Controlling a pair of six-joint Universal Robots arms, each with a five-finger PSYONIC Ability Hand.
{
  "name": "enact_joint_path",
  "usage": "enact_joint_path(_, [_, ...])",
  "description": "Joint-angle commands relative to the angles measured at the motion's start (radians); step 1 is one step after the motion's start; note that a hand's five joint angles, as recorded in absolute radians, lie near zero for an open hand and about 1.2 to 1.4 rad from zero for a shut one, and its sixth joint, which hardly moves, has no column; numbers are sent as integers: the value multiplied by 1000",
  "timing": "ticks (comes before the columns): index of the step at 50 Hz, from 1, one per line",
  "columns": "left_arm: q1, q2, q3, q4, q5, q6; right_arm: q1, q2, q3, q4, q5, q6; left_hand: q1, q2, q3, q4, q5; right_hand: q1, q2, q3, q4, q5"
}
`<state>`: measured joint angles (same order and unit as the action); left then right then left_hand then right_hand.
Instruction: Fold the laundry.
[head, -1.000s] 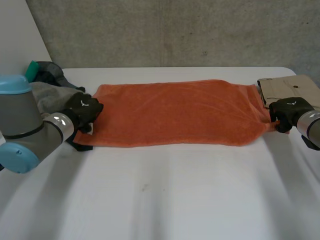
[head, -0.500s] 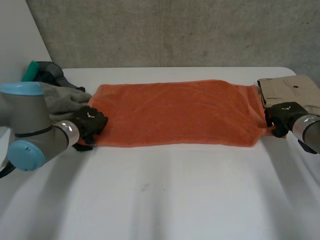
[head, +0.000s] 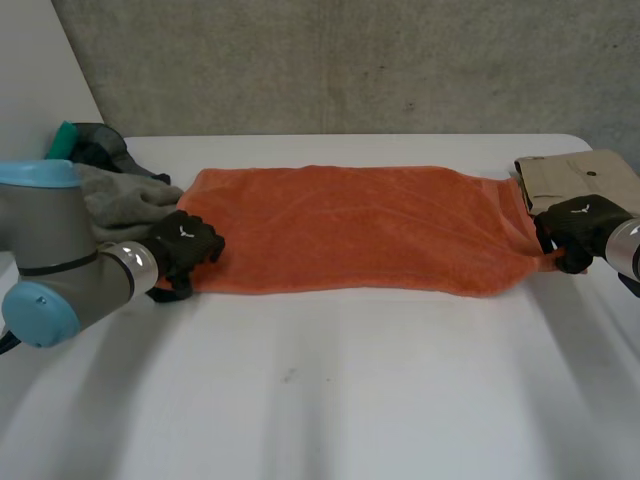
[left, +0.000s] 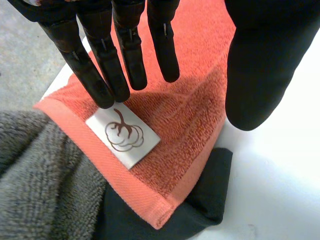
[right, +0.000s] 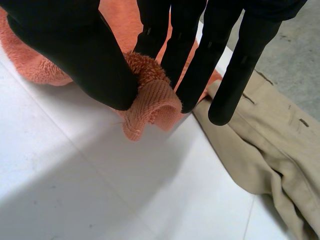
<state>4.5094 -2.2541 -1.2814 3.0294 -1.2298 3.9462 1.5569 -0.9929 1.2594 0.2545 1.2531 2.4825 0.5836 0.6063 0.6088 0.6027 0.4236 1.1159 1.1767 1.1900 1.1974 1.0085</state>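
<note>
The left hand hangs slack-fingered over one near corner of the orange towel, spread flat along the surface's far side. Soft, limp cloth: corners likely grip best. The right hand pinches the other near corner.

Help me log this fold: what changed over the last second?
The left hand moved nearer along the left end of the orange towel to its near corner, fingers straight over it. The right hand stayed at the near right corner, which it pinches. The grey pile and beige trousers are unmoved.
</note>
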Motion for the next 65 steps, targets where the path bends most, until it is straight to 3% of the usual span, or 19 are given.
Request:
enact_joint_path(1, [-9,-73,57,-1,-53,7,3,33,9,-24,11,22,88,65,63,69,73,280,220,206,199,213])
enact_joint_path(7, [-10,-101,93,5,-68,10,2,42,11,-43,11,21,211,188,186,192,196,280,220,206,199,213])
enact_joint_path(10, [-12,-110,111,14,-68,7,0,40,12,-47,11,26,422,399,397,403,407,280,220,206,199,213])
enact_joint_path(13, [-15,-116,123,22,-68,8,2,39,17,-50,12,24,812,789,786,793,797,280,220,206,199,213])
enact_joint_path(18, [-15,-64,103,16,-71,-5,-1,28,23,-49,15,19,813,790,787,794,798,280,220,206,199,213])
enact_joint_path(26, [-24,163,-61,-6,-34,-59,-27,-21,15,29,11,-28,813,790,787,794,798,280,220,206,199,213])
enact_joint_path(30, [-15,232,-165,-116,-54,-42,-67,-58,15,176,6,-189,813,790,787,794,798,280,220,206,199,213])
enact_joint_path(34, [7,306,-268,-314,-77,27,-138,-70,17,456,20,-492,813,790,787,794,798,280,220,206,199,213])
enact_joint_path(39, [13,346,-309,-466,-59,100,-166,-59,-12,632,55,-674,813,790,787,794,798,280,220,206,199,213])
enact_joint_path(43, [-13,337,-274,-478,-63,119,-159,-24,-64,580,62,-597,813,790,787,794,798,280,220,206,199,213])
enact_joint_path(48, [-64,251,-139,-400,-106,82,-112,33,-133,450,65,-478,813,790,787,794,798,280,220,206,199,213])
enact_joint_path(56, [-156,29,230,-273,-221,-114,-34,121,-198,67,113,-185,813,790,787,794,798,280,220,206,199,213])
enact_joint_path(65, [-211,-217,609,-248,-293,-150,40,221,-251,-276,219,-128,813,790,787,794,798,280,220,206,199,213])
